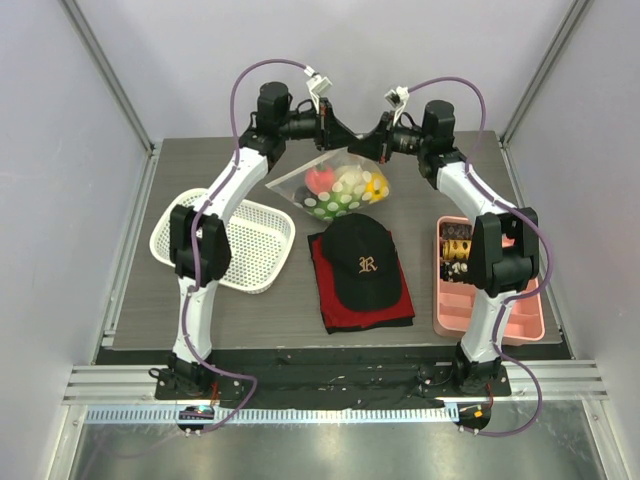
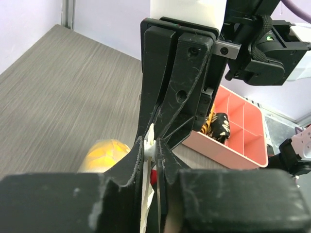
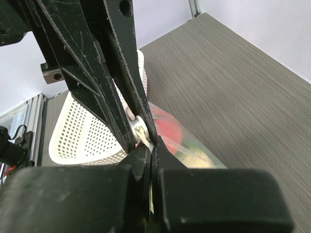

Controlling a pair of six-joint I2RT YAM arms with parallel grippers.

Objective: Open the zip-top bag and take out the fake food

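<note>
Scratched black left fingers [image 2: 124, 167] and right fingers [image 3: 167, 160] pinch floppy polka-dotted zip-top bag [image 1: 338, 188].

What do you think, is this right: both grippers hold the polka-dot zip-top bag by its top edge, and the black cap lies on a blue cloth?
Not quite: the cloth under the black cap is red, not blue, as the top external view shows. The left gripper and the right gripper do hold the zip-top bag by its top edge.
</note>
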